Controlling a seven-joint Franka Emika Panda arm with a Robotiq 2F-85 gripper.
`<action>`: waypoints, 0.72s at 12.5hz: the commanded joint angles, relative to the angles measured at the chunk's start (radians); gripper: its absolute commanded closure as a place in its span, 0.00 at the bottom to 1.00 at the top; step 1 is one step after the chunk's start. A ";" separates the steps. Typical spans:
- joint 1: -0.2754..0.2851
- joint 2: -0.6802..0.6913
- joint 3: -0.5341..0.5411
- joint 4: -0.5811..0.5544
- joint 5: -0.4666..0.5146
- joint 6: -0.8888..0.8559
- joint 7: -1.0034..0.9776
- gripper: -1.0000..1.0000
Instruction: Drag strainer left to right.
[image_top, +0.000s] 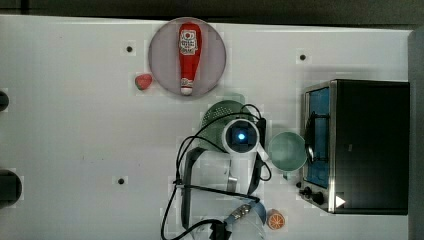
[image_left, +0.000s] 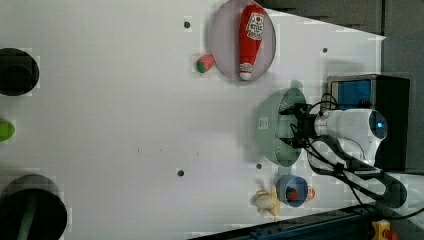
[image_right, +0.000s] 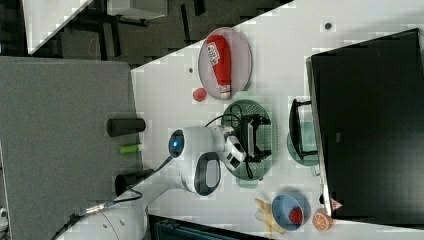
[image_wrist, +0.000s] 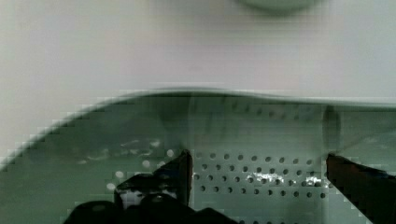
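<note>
Pincer (image_wrist: 259, 175) spread wide, holding nothing, both fingers dipped inside the mint-green strainer (image_wrist: 261, 140) mid-table (image_top: 75, 150) beside the teal cup (image_top: 287, 150), seemingly to push its wall sideways.

Top view: overhead, looking straight down on the white table (image_top: 75, 140). Left view: high, steep, from one side, seemingly rotated. Right view: high, from the opposite side, taking in floor beyond the table. Wrist view: very close, just above the strainer (image_wrist: 261, 140). All three off-arm views share the strainer, ketchup bottle (image_top: 189, 57) and oven (image_top: 370, 145).
</note>
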 joint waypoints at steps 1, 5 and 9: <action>-0.007 -0.028 -0.038 0.007 -0.027 -0.002 -0.110 0.00; -0.007 -0.160 0.036 0.010 -0.031 -0.085 -0.310 0.00; -0.007 -0.403 0.056 0.071 -0.030 -0.447 -0.515 0.00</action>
